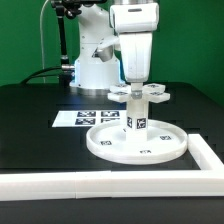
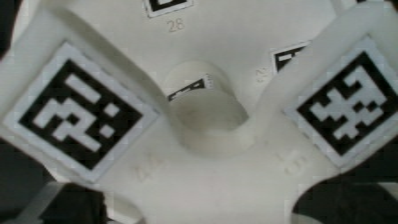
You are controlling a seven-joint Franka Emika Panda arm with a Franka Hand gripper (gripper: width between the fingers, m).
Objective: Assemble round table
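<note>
Assembly looks well along, by your pictures: the post (image 1: 137, 121) stands upright at the middle of the round disc (image 1: 138, 143), which lies flat on the black desk (image 1: 30, 130) just inside the white border rail (image 1: 110, 178), and the cross-shaped piece (image 1: 139, 93) sits on the post's top. The hand (image 1: 137, 84) is down over that cross; whether it grips, you cannot tell. Tightening the cross probably remains. Parts are white plastic with black-and-white tags; the wrist view shows the cross (image 2: 205, 115) close up.
</note>
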